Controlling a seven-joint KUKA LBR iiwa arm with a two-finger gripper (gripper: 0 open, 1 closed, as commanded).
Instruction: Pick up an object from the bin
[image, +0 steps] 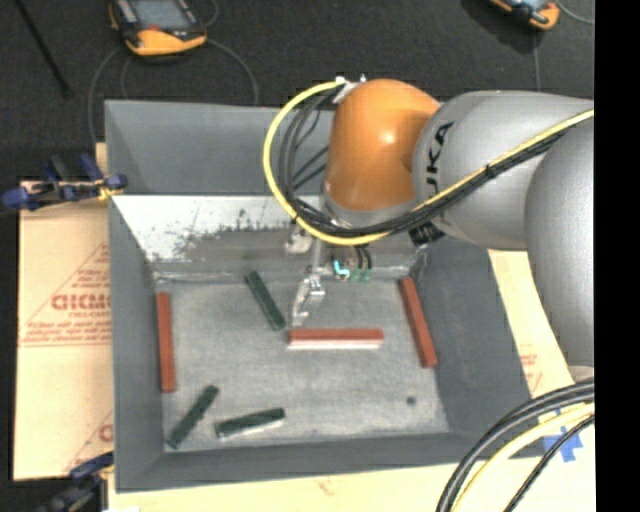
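My gripper (305, 303) hangs low over the middle of the bin, below the orange wrist cover. One metal fingertip shows just above the left end of a flat red bar (335, 339) lying crosswise on the floor. A dark green stick (266, 300) lies slanted just left of that fingertip, apart from it. I see nothing between the fingers.
A red bar (165, 341) lies along the left wall and another red bar (418, 320) along the right. Two dark green sticks (192, 415) (250, 423) lie near the front left corner. The arm comes in from the right above the bin.
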